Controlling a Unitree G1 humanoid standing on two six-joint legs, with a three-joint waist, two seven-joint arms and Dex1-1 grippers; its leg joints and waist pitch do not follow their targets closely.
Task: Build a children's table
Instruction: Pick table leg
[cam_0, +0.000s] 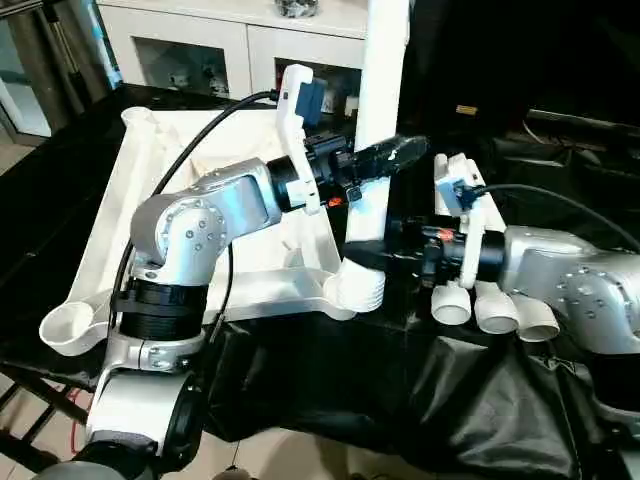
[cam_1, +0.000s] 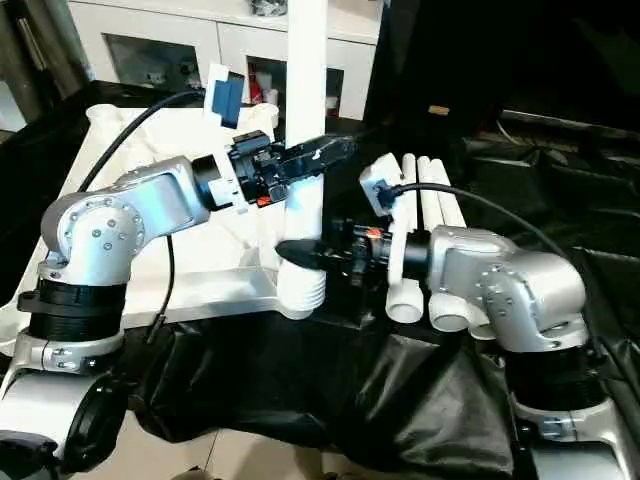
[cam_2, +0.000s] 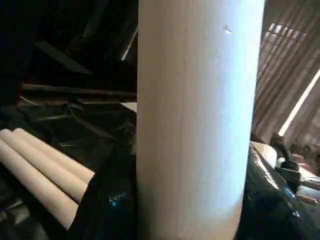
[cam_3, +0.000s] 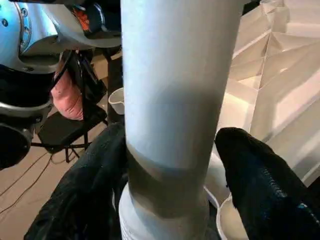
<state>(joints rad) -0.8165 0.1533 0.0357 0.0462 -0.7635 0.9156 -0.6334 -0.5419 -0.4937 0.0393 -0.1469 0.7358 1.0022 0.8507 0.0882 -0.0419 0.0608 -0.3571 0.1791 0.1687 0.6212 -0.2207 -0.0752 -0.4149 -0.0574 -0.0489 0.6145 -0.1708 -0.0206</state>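
The white tabletop lies underside up on the black-covered surface. One white leg is held upright over its near right corner socket. My left gripper is shut on this leg about halfway up; both black fingers press against its sides. Just above the socket, my right gripper straddles the leg. Its fingers stand open, with a small gap to the tube on one side. Three more legs lie side by side to the right, under my right forearm.
A white glass-fronted cabinet stands behind the tabletop. Black cloth drapes over the front edge of the work surface. Another empty corner socket juts out at the near left.
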